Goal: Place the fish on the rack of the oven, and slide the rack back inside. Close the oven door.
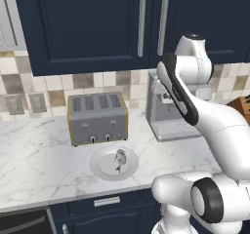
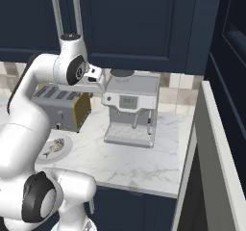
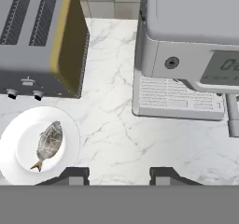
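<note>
The fish (image 1: 119,158) (image 2: 54,147) (image 3: 48,143) lies on a white plate (image 1: 100,172) (image 3: 71,125) on the marble counter, in front of the toaster. My gripper (image 3: 119,174) hangs above the counter between the toaster and the coffee machine. It is open with nothing between its fingers, and the fish is off to its lower left in the hand view. At the right edge of the right base view, a dark tall unit (image 2: 234,28) and a grey-edged panel (image 2: 214,143) jut out past the counter's end; this looks like the oven with its door down. The rack is out of view.
A grey toaster (image 1: 97,118) (image 2: 62,105) (image 3: 42,36) with a yellow side stands at the back. The steel coffee machine (image 1: 168,111) (image 2: 132,109) (image 3: 186,55) stands to its right. A knife block (image 1: 242,106) is at the far right. Navy cabinets hang overhead.
</note>
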Motion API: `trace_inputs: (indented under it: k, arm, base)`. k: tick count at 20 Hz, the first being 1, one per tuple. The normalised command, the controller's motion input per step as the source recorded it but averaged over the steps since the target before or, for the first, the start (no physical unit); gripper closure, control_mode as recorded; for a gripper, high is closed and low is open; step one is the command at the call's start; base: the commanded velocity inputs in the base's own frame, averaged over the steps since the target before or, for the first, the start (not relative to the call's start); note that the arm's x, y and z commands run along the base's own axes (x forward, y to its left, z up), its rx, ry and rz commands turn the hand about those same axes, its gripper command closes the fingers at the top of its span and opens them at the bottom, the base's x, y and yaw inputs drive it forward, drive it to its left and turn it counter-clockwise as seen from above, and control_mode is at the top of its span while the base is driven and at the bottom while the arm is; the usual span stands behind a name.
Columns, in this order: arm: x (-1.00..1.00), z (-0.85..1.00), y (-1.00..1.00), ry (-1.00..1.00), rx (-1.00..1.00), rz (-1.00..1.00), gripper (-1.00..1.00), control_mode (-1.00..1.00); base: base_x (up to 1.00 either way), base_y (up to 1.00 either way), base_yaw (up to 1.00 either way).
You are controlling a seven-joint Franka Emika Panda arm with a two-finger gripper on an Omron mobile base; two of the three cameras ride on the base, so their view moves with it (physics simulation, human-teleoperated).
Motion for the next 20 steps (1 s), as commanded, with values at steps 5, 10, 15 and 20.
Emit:
trace_inputs:
  k: [5,10,15,20]
  arm:
    - [-0.07,0.0,0.06,0.01,0.0,0.0,-1.0,-1.0]
    - [-0.27,-0.27,0.38,0.0,0.01,-0.03,-1.0,-1.0]
    - [-0.01,-0.52,0.39,0.0,0.03,-0.11,-1.0,-1.0]
    - [-0.02,-0.54,0.42,-0.01,0.03,-0.18,-1.0,-1.0]
  base:
    - [0.0,0.0,0.0]
    - [0.0,0.0,0.0]
    - [0.0,0.0,0.0]
    - [0.0,0.0,0.0]
